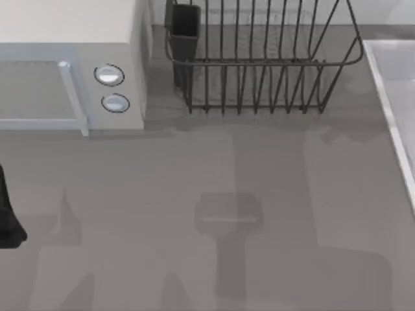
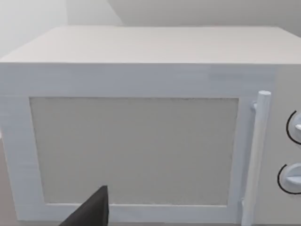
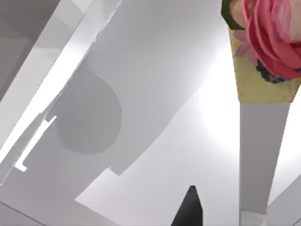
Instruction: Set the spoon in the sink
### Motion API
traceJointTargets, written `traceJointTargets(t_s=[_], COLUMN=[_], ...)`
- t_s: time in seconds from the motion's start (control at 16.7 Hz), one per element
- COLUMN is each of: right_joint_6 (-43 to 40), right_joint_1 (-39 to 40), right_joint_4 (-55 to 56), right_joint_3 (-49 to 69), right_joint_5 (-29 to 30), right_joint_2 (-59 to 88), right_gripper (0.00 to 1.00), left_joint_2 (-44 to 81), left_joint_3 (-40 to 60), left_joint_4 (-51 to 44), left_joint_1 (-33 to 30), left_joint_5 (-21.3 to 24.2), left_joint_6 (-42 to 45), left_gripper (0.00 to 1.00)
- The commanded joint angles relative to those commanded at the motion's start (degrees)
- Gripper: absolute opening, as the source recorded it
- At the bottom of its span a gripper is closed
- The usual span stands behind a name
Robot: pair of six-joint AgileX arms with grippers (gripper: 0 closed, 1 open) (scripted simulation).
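The sink (image 1: 389,84) is cut off by the top view's right edge; the microwave (image 1: 71,39) runs off its left and top; the dish rack (image 1: 259,65) loses its upper part; my left arm (image 1: 8,217) is a dark sliver at the left edge.

Open grey bench (image 1: 214,214) across the middle and lower frame, white microwave (image 1: 71,65) with 2 knobs blocking the upper left, dark wire dish rack (image 1: 259,58) blocking the upper centre, sink (image 1: 395,110) rim along the right edge, narrow gap between microwave and rack
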Motion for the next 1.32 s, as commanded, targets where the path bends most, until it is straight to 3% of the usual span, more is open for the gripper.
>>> traceJointTargets(t_s=[0.36, 0.84, 1.2, 1.32], right_joint_6=[-0.2, -0.2, -0.1, -0.1], right_joint_1=[-0.1, 0.0, -0.1, -0.1], right_joint_4=[2.0, 16.2, 18.6, 18.6], right_joint_3=[-2.4, -24.6, -27.3, -27.3], right_joint_5=[-0.1, -0.2, -0.1, -0.1], right_joint_2=[-1.0, -7.5, -8.6, -8.6], right_gripper=[0.0, 0.0, 0.0, 0.15], left_joint_2=[0.0, 0.0, 0.0, 0.0], left_joint_3=[0.0, 0.0, 0.0, 0.0], left_joint_4=[0.0, 0.0, 0.0, 0.0], left_joint_1=[0.0, 0.0, 0.0, 0.0], left_joint_5=[0.0, 0.0, 0.0, 0.0], left_joint_6=[0.0, 0.0, 0.0, 0.0], left_gripper=[1.0, 1.0, 1.0, 1.0])
